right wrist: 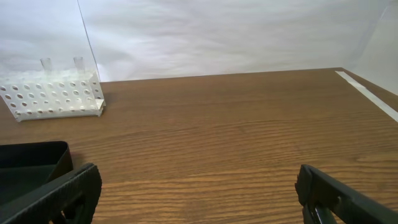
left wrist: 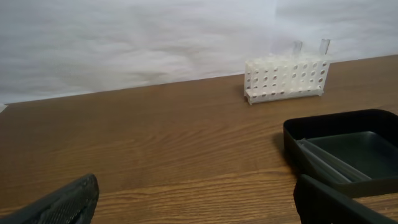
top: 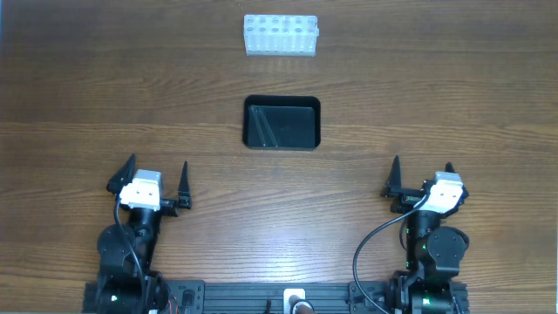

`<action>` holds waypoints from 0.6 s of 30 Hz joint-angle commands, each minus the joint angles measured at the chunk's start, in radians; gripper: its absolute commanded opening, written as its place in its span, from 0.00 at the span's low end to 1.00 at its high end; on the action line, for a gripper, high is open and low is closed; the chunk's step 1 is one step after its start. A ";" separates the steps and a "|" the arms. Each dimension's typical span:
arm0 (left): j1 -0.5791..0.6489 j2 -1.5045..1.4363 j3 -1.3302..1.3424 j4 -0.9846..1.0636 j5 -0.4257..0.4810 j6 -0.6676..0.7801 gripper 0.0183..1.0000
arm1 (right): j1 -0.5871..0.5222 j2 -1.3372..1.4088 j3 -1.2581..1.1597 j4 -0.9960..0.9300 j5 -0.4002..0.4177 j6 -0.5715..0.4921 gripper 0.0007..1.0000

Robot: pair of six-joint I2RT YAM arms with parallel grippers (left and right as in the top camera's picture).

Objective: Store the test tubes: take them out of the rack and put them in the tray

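Observation:
A white test tube rack (top: 281,36) stands at the far middle of the table. Two clear tubes (left wrist: 324,45) stick up from one end of it, seen from the other side as tubes (right wrist: 78,62) in the rack (right wrist: 53,94). The black tray (top: 247,123) lies nearer, in the middle, with two clear tubes (top: 264,127) lying along its left side. My left gripper (top: 157,170) is open at the near left, well short of the tray (left wrist: 336,118). My right gripper (top: 422,170) is open at the near right, holding nothing.
Bare wooden tabletop (top: 87,78) surrounds the rack and tray. A white wall (right wrist: 217,31) rises behind the table's far edge. A pale strip (right wrist: 370,93) runs along the table's right side.

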State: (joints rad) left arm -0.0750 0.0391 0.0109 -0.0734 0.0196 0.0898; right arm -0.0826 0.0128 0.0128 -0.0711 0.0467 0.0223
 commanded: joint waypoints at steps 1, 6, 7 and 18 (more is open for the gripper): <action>0.006 -0.010 -0.005 -0.003 0.017 0.007 1.00 | -0.003 -0.008 -0.008 0.000 -0.001 -0.001 0.99; 0.006 -0.010 -0.005 -0.003 0.017 0.007 1.00 | -0.004 -0.007 -0.008 0.000 -0.002 -0.001 0.99; 0.006 -0.010 -0.005 -0.003 0.017 0.007 1.00 | -0.006 -0.003 -0.008 0.000 -0.002 -0.001 0.99; 0.006 -0.010 -0.005 -0.003 0.017 0.007 1.00 | -0.009 0.157 -0.006 0.251 0.005 0.025 0.99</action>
State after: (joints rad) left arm -0.0750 0.0391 0.0109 -0.0734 0.0196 0.0898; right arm -0.0845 0.1226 0.0109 0.1379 0.0475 0.0254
